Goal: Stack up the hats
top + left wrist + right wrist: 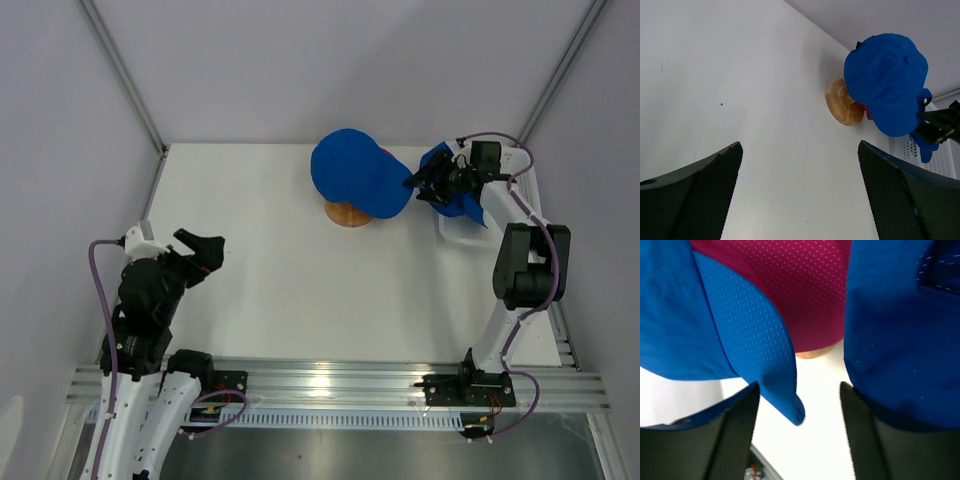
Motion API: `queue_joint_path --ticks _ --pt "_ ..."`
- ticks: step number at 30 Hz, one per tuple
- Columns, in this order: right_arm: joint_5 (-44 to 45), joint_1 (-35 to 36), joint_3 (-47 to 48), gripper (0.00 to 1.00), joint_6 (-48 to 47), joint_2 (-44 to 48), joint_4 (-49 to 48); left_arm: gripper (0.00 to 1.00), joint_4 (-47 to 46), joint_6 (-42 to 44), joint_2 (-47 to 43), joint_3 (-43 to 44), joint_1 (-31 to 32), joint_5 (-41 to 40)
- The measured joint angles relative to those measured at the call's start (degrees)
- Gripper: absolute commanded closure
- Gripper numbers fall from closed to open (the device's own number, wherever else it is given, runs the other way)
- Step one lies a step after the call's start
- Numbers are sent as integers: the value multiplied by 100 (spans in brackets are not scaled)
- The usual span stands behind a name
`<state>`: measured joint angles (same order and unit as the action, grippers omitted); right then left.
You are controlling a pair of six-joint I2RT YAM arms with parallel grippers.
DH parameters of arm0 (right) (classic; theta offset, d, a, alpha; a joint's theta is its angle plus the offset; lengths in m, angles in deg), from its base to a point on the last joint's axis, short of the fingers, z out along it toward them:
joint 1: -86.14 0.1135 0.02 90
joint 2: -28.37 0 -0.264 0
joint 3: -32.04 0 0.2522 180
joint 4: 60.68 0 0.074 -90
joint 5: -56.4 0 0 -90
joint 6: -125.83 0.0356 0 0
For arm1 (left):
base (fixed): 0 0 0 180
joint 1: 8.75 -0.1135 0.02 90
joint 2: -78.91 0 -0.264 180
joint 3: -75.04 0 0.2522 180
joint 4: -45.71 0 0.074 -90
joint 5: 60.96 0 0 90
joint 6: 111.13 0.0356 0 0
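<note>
Hats from above: one blue cap [358, 178] covers the wooden stand [348, 214], its brim tip just beside the right claw [413, 186]. A second blue cap [458, 202] lies under that claw, over the basket [462, 232]. The left claw [200, 250] gapes, well apart.

Left wrist: only a sliver of magenta cap [868, 113] shows beneath the blue.

Right wrist: the claw is released, with the blue brim [767, 355] loose between its jaws.
</note>
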<state>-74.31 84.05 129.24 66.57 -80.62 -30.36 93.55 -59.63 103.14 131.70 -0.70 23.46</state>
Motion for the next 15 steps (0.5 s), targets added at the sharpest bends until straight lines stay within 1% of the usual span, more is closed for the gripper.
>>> queue_joint_path --ticks 2,5,10,12,15 --pt "173 -4 -111 25 -103 214 39 0 -7 2 -2 9 0 9" --pt "339 -2 -254 21 -247 772 24 1 -7 2 4 9 0 48" --pt "487 87 -363 19 -496 1718 -177 1 -20 2 50 11 0 181" --pt "601 203 -450 17 -619 2004 -219 0 -42 2 92 11 0 240" --pt "868 529 -846 14 -826 2378 -417 1 -61 7 146 13 0 317"
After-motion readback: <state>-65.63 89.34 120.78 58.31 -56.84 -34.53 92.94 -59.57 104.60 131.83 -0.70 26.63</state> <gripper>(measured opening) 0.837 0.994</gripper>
